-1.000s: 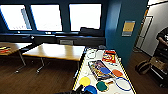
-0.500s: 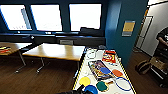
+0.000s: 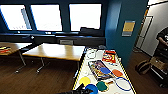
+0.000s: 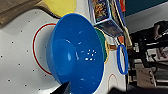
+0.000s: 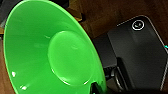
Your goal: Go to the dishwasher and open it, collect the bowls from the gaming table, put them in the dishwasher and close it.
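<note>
Collection step, judged from the layout: bowls being gathered at the gaming table [image 3: 78,75], at its near end, along the yellow and black edge. Located on the white top: yellow paddle [image 3: 85,80] near that edge; dark green paddle [image 3: 101,86] just beside the blue bowl [image 3: 92,88]; orange paddle [image 3: 117,73] farther along, beside the game box [image 3: 99,70]; blue-rimmed racket [image 3: 123,83] towards the far edge, not to be taken for a bowl. Seen large from the left wrist: blue bowl [image 4: 77,53], tipped with its hollow towards the camera, above the red ring printed on the top, with the left gripper [image 4: 63,88] at its rim. Left jaw state: cannot tell from these views; contact with the table likewise undetermined. Seen from the right wrist: green bowl [image 5: 50,55], clear of the table, over wooden floor and beside the robot's own dark base; right gripper [image 5: 96,88] at its rim, jaws judged clamped on it, since nothing else supports it. For the next move: confirm a firm hold on the blue bowl rim, lift straight up, and avoid sweeping the dark green paddle or the yellow paddle aside. Keep the green bowl level and away from the table edge. Remaining by estimate: only the blue bowl uncollected; loading and closing of the dishwasher not yet done.
</note>
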Motion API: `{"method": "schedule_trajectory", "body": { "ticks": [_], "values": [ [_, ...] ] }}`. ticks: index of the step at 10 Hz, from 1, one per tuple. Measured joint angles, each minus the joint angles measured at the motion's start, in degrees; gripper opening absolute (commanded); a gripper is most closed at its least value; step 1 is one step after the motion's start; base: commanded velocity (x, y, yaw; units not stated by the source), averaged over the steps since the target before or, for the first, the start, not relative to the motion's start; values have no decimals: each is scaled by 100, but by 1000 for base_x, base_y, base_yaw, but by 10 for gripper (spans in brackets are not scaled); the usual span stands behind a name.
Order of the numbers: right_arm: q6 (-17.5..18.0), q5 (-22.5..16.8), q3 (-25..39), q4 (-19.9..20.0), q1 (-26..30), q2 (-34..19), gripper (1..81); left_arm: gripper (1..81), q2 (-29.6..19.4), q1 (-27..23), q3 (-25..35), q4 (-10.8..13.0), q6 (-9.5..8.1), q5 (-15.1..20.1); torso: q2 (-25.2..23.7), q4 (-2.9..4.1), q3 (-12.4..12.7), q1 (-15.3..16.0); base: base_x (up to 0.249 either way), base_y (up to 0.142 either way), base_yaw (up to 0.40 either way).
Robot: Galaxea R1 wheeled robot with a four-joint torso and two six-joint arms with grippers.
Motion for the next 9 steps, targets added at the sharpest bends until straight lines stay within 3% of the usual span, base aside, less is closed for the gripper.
{"method": "schedule_trajectory", "body": {
  "ticks": [2, 3, 5, 7, 9],
  "values": [
    [0, -135, -145, 0, 0, 48, 10, 811, 6, 140, 0, 11, 63, -564, 0, 0, 0, 0, 0, 0, 0],
    [0, -151, -210, 0, 0, 89, 10, 811, 33, 195, -40, 160, 63, -845, 0, 0, 0, 2, 0, 0, 0],
    [0, -163, -267, 0, 2, 118, 10, 811, 179, 204, -258, 500, 63, -1011, 0, 0, 0, 2, 0, 0, 0],
    [0, -271, -374, 0, 0, 172, 10, 811, 207, 201, -377, 616, 59, -983, 0, 0, 0, 2, 0, 0, 0],
    [5, -308, -468, 2, 2, 243, 10, 811, 223, 83, -357, 610, 30, -249, 0, 0, 0, 2, 0, 0, 0]
  ]
}}
